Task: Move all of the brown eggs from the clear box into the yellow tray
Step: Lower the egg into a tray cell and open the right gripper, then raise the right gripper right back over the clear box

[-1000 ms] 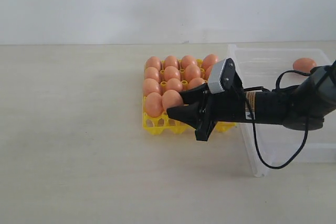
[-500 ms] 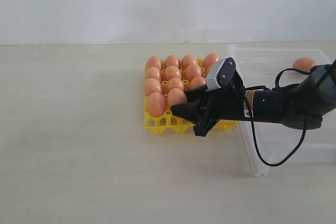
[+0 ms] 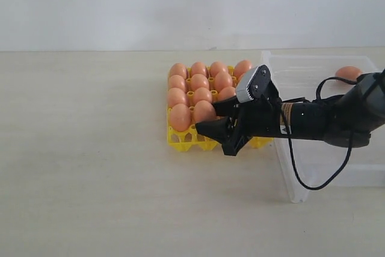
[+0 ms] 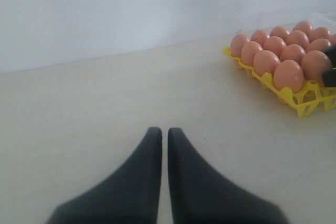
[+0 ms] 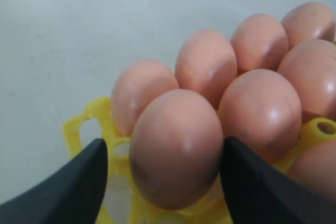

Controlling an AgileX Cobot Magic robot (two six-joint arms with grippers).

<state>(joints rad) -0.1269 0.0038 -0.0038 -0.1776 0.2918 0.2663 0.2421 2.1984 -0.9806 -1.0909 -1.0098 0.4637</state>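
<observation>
The yellow tray sits mid-table, holding several brown eggs. My right gripper reaches in from the right over the tray's front row. It is open, its jaws either side of one egg that rests in a front cup. One finger stands clear of the shell and the other is close against it. One more brown egg lies at the far end of the clear box. My left gripper is shut and empty above bare table, left of the tray.
The clear box stands right beside the tray on its right, under my right arm. A black cable loops down from that arm over the box's near wall. A pale wall runs behind the table.
My right gripper's jaws have widened around the front-row egg, which now sits in its cup. The gripper and the tray have shifted slightly to the right.
</observation>
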